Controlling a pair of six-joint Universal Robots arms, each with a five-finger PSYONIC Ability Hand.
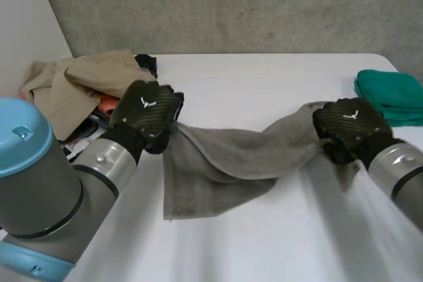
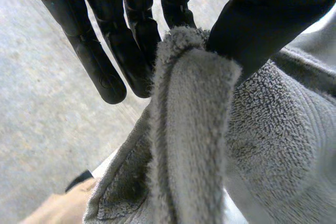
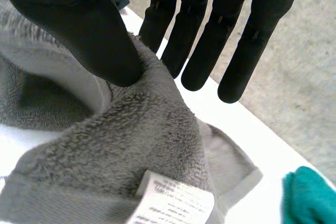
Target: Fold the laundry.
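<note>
Both hands are on the grey terry-cloth towel (image 1: pixel 218 156), one at each end.

Left hand (image 1: pixel 147 113): straight fingers (image 2: pixel 134 45) pinch a bunched bit of the towel's edge against the thumb (image 2: pixel 262 24). It's a pinch, not a wrap.

Right hand (image 1: pixel 347 127): same grip. The thumb (image 3: pixel 79 30) presses the edge onto the fingers (image 3: pixel 184 40), near the white care label (image 3: pixel 173 203).

The towel is lifted at both ends, sags in the middle, and its lower part drapes onto the white table (image 1: pixel 264 77). My read: the ends are held apart to spread it flat before a first fold. It isn't taut yet, so this looks early in the task.

The folded teal-green cloth (image 1: pixel 390 94) sits beside the right hand, apart from the towel, and is likely the done stack. The rumpled beige garment pile (image 1: pixel 73 84) lies beyond the left hand and is likely the queue.
</note>
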